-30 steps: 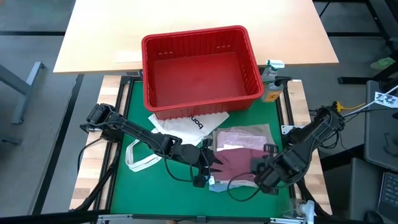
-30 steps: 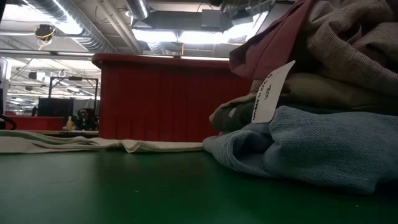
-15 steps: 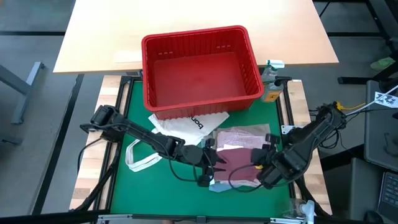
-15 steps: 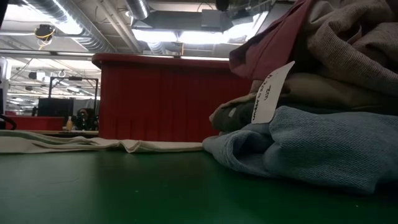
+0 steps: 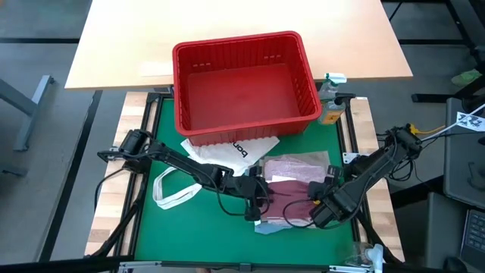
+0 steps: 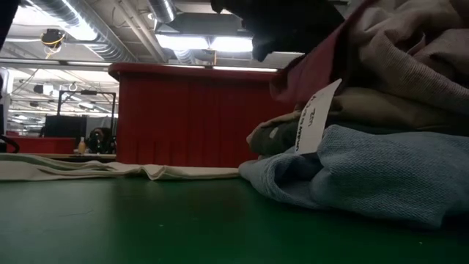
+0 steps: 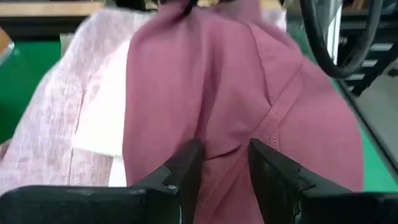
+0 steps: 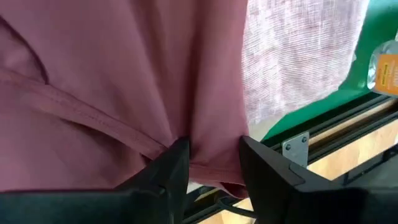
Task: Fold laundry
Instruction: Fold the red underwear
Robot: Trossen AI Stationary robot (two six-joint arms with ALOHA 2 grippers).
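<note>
Where laundry [image 5: 292,186] piles, red basket [image 5: 242,83] behind — tote bag [image 5: 220,155] beside

1. 2 arms, matte black throughout, slim links with chunkier joint housings.
2. left gripper [image 5: 259,206]: 2 black fingers [image 7: 180,176], flat, angular moulded profile, slightly glossy edges.
3. right gripper [image 5: 317,206]: same 2-finger build, fingers [image 8: 169,167] black with bevelled inner faces.
4. Thin black cable loops loose off each wrist, seen from above.
5. Thicker black cable arcs through the left wrist view.
6. No visible markings or labels on the links.
</note>
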